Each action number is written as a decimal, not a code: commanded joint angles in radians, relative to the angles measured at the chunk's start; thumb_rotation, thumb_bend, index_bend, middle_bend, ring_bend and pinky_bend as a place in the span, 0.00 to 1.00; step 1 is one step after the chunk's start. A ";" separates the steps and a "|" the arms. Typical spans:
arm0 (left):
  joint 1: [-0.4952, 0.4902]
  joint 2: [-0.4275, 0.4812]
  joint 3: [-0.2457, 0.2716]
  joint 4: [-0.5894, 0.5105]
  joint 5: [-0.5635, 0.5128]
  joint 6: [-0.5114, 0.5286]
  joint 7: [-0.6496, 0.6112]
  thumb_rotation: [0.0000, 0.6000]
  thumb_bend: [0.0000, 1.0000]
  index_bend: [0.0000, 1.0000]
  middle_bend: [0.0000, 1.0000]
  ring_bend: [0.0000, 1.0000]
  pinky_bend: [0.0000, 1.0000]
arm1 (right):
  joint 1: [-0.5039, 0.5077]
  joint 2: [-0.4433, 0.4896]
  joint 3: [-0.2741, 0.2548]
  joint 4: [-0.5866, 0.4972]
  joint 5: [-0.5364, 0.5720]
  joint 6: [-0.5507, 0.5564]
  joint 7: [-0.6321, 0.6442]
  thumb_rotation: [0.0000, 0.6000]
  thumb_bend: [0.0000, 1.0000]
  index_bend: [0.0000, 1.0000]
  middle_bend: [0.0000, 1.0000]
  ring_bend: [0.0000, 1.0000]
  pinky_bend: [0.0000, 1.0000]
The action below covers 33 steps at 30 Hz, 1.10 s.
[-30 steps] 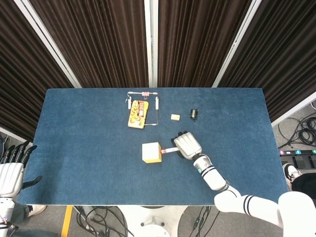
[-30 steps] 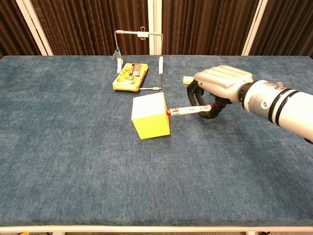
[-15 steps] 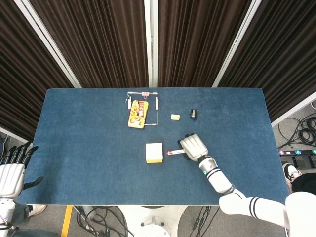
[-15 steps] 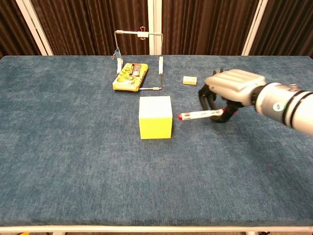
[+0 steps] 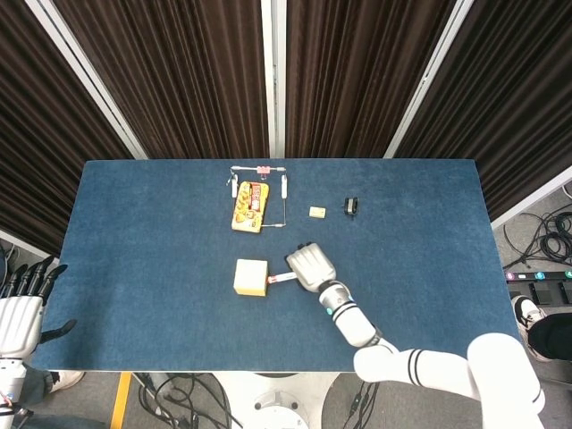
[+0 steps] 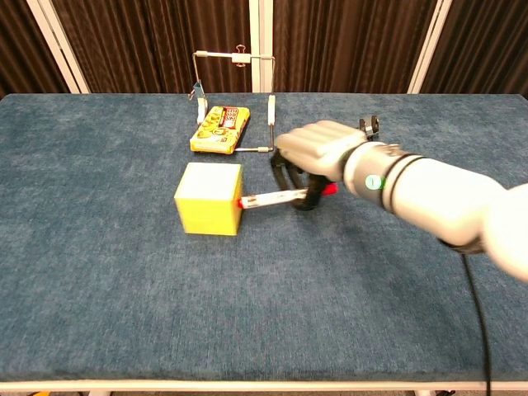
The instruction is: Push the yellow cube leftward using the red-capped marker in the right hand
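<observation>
The yellow cube (image 5: 251, 277) (image 6: 209, 199) sits on the blue table, left of centre. My right hand (image 5: 311, 266) (image 6: 318, 153) is just to its right and grips the red-capped marker (image 5: 281, 280) (image 6: 272, 198), which lies nearly level. The marker's red tip touches the cube's right face. My left hand (image 5: 22, 308) hangs open off the table's left edge, seen only in the head view.
A yellow box (image 5: 250, 206) (image 6: 220, 129) lies inside a thin wire frame (image 5: 284, 204) (image 6: 271, 124) at the back. A small tan block (image 5: 317, 212) and a small black clip (image 5: 351, 206) (image 6: 369, 125) lie further right at the back.
My right hand has swept left with the marker, which met the cube again and pushed it leftward across the table. The left hand has not moved.
</observation>
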 commanded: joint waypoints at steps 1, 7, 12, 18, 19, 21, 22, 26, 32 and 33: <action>0.001 0.001 0.001 -0.002 0.003 0.003 0.001 1.00 0.03 0.19 0.15 0.10 0.07 | 0.042 -0.039 0.024 0.029 0.039 -0.006 -0.022 1.00 0.48 0.72 0.69 0.33 0.37; 0.001 0.007 0.001 -0.009 0.013 0.011 0.002 1.00 0.03 0.19 0.15 0.10 0.07 | 0.071 -0.050 0.029 0.029 0.055 0.006 -0.022 1.00 0.48 0.73 0.69 0.33 0.37; 0.003 0.009 0.001 -0.010 0.015 0.016 -0.004 1.00 0.03 0.19 0.15 0.10 0.07 | 0.025 0.037 -0.024 -0.041 0.037 0.050 -0.020 1.00 0.48 0.73 0.68 0.33 0.37; 0.004 0.003 -0.001 -0.006 0.017 0.022 -0.012 1.00 0.03 0.19 0.15 0.10 0.07 | -0.066 0.193 -0.111 -0.130 0.013 0.095 0.010 1.00 0.48 0.68 0.67 0.30 0.33; 0.003 0.002 -0.001 -0.005 0.018 0.022 -0.011 1.00 0.03 0.19 0.15 0.10 0.07 | -0.076 0.211 -0.124 -0.136 0.015 0.094 0.012 1.00 0.47 0.66 0.66 0.29 0.33; 0.002 0.001 -0.001 -0.005 0.022 0.023 -0.010 1.00 0.03 0.19 0.15 0.10 0.07 | -0.093 0.240 -0.148 -0.141 0.028 0.090 0.015 1.00 0.46 0.60 0.62 0.26 0.31; 0.001 0.000 -0.001 -0.006 0.025 0.024 -0.009 1.00 0.03 0.19 0.15 0.10 0.07 | -0.100 0.248 -0.157 -0.139 0.039 0.083 0.016 1.00 0.44 0.57 0.60 0.25 0.30; 0.001 0.002 -0.001 -0.012 0.030 0.029 -0.006 1.00 0.03 0.19 0.15 0.10 0.07 | -0.105 0.255 -0.177 -0.126 0.080 0.057 0.012 1.00 0.29 0.36 0.45 0.15 0.26; 0.008 0.006 0.000 -0.021 0.031 0.041 -0.005 1.00 0.03 0.19 0.15 0.10 0.07 | -0.132 0.292 -0.192 -0.174 0.056 0.087 0.046 1.00 0.18 0.17 0.33 0.08 0.23; 0.008 0.006 0.000 -0.021 0.031 0.040 -0.005 1.00 0.03 0.19 0.15 0.10 0.07 | -0.140 0.307 -0.195 -0.189 0.046 0.097 0.054 1.00 0.18 0.15 0.32 0.07 0.22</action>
